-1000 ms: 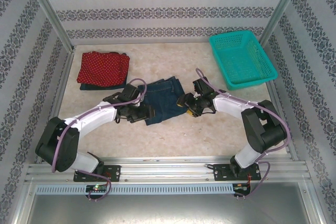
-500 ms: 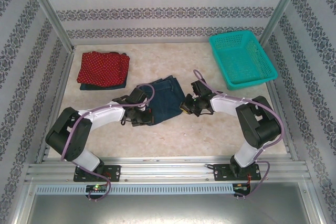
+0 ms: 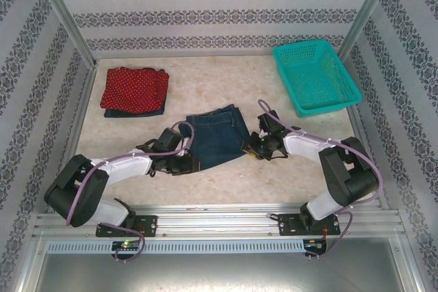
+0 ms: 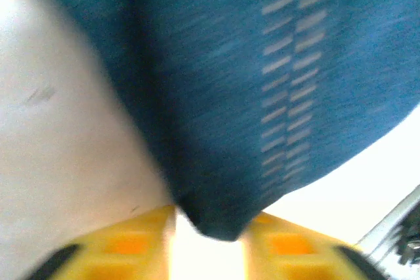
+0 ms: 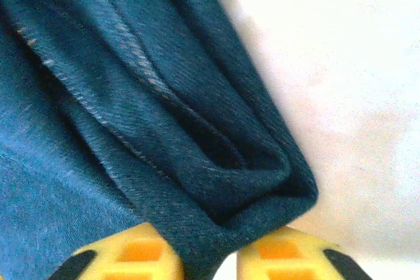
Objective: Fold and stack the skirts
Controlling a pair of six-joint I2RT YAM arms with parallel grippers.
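- The denim skirt point(image 3: 217, 135) lies flat in the middle of the bench point(image 3: 274, 179), folded to a rough rectangle and turned slightly askew.
- The left arm point(image 3: 126, 165) reaches in low from the near left, and its tip sits at the skirt's near-left corner.
- The right arm point(image 3: 308, 145) reaches in low from the near right and meets the skirt at its near-right corner.
- In the left wrist view the yellow left fingers point(image 4: 131, 247) stand apart.
- A rounded corner of blue denim, crossed by a double row of pale stitches, tapers down into the gap between their tips.
- That view is blurred, and I cannot tell whether the fingers press on the cloth or only flank it.
- In the right wrist view the right fingers point(image 5: 141, 254) leave a similar gap.
- A thick folded edge of denim, several layers with a stitched seam, runs down into this gap and fills most of it.
- The cloth touches the finger on the left of that view, but I cannot tell whether it is clamped.
- Pale bare bench shows to the right of that fold.
- The red dotted skirt point(image 3: 135, 87) lies folded at the far left, on top of a dark skirt point(image 3: 133, 112) whose edge shows along its near side.
- Both are well apart from either set of fingers.
- A teal mesh basket point(image 3: 327, 109) stands at the far right of the bench.
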